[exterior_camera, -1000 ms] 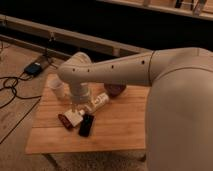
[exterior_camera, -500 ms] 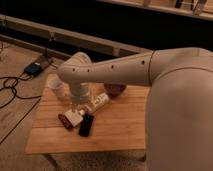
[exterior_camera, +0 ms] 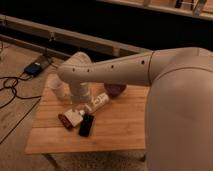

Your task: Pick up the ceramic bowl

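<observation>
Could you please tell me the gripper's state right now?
Gripper: cannot be told; it sits well above the table's left side, away from the bowl.

On the table, the ceramic bowl sits at the back and the cup at the left edge. The gripper hangs between them, seemingly over small items in front.

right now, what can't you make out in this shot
- Ceramic bowl, camera view: the arm covers its far rim.
- Gripper, camera view: well above the table's left half; the wrist hides what is beneath it.
- White cup: inside not visible.
- Table: right edge hidden by the robot's body.
</observation>
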`<state>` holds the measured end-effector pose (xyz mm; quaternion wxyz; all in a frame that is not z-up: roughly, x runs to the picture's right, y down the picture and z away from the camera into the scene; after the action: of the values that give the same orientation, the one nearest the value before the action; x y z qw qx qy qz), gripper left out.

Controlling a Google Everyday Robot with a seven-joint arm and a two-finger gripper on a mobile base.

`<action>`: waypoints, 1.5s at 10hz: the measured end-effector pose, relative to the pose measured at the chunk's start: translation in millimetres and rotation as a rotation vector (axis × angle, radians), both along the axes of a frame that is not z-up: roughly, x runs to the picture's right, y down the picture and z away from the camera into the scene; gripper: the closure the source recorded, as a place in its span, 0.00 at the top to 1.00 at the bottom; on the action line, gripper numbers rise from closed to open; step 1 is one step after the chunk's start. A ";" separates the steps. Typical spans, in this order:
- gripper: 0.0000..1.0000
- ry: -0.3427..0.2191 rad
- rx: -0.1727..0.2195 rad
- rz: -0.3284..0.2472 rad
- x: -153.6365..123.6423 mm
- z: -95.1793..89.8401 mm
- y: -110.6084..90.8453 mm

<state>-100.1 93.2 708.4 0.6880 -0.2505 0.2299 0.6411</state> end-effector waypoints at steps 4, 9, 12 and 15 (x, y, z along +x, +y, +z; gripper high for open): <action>0.65 0.065 0.056 0.000 57.3 43.5 -40.6; 0.65 0.032 0.126 0.031 129.9 133.7 -91.1; 0.65 0.042 0.136 0.080 166.0 170.3 -109.2; 0.65 0.058 0.095 0.103 190.9 200.1 -109.8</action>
<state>90.8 -16.6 908.4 0.6584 -0.2101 0.2059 0.6928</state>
